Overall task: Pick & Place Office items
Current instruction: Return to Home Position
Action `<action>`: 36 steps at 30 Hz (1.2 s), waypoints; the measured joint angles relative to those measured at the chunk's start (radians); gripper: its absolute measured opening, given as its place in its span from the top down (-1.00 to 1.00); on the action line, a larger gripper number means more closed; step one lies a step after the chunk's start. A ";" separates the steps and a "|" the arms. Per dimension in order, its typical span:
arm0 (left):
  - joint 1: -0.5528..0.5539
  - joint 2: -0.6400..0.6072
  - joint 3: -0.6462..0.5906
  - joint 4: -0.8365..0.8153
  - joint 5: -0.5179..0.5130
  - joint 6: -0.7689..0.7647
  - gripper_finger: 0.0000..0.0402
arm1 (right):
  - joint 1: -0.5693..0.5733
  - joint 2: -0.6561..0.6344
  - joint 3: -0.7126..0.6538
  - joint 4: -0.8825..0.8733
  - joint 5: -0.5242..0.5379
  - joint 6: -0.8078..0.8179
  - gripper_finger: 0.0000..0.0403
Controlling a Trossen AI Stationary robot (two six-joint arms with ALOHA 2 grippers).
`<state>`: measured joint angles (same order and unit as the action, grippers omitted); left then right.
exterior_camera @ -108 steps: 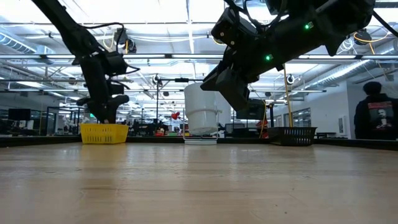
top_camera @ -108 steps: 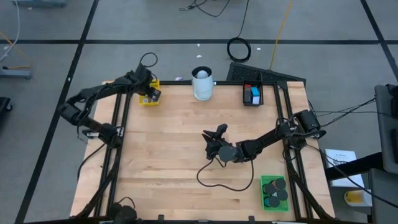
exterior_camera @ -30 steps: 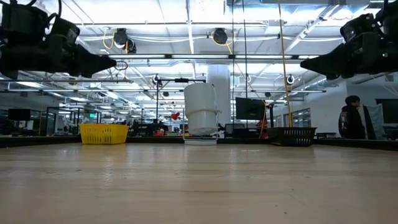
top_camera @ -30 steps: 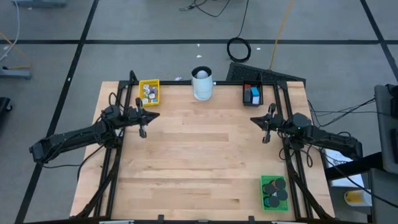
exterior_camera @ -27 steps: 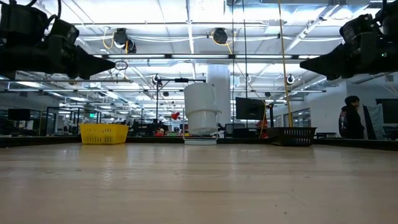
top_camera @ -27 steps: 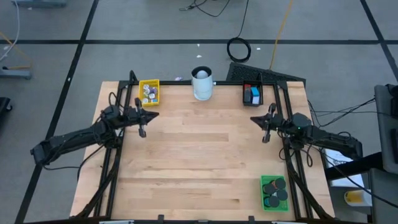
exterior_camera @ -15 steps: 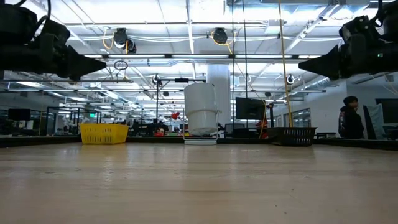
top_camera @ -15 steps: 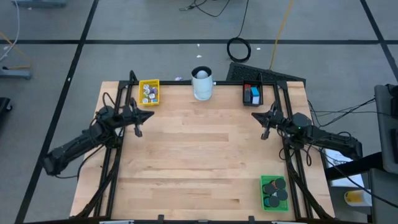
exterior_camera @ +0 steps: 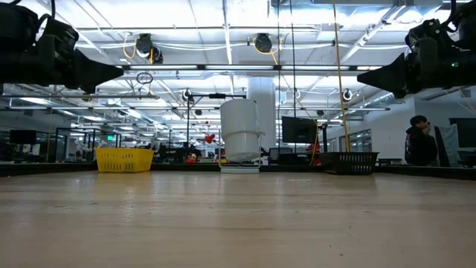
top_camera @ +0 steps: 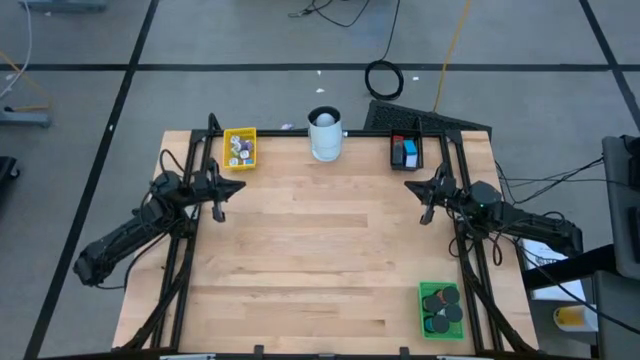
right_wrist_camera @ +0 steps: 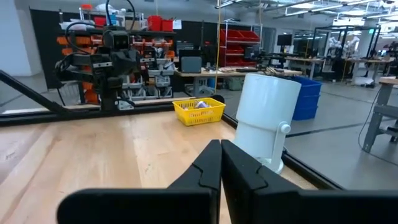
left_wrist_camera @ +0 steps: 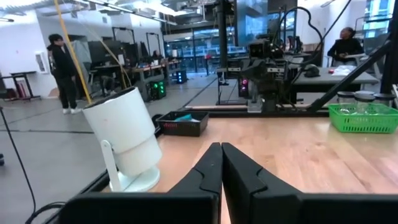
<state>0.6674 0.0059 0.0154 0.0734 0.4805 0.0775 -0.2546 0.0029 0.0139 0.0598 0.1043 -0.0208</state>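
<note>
The office items lie inside the trays: small white and mixed pieces in the yellow tray (top_camera: 240,149), a blue and a red piece in the black tray (top_camera: 405,152), black discs in the green tray (top_camera: 440,308). My left gripper (top_camera: 238,187) hovers shut above the table's left edge, near the yellow tray, with nothing in it; its fingers meet in the left wrist view (left_wrist_camera: 221,147). My right gripper (top_camera: 408,192) hovers shut above the right edge, below the black tray, also holding nothing (right_wrist_camera: 220,144). Both point toward the table's middle.
A tall white cylinder (top_camera: 325,134) stands at the middle of the far edge, between the yellow and black trays. The green tray sits at the near right corner. Bare wood (top_camera: 320,250) spans the middle of the table. A person (exterior_camera: 420,141) stands in the room beyond.
My left arm has drawn back toward the table's left edge, its gripper sliding a little leftward while rising and closing shut. The right gripper has pulled back from near the table's middle to the right edge.
</note>
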 joint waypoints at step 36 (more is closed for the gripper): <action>0.000 0.009 0.000 -0.002 -0.002 -0.109 0.79 | 0.000 0.004 0.000 0.003 0.000 -0.070 0.99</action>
<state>0.6674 0.0147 0.0158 0.0719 0.4786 -0.0315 -0.2546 0.0067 0.0139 0.0631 0.1040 -0.0910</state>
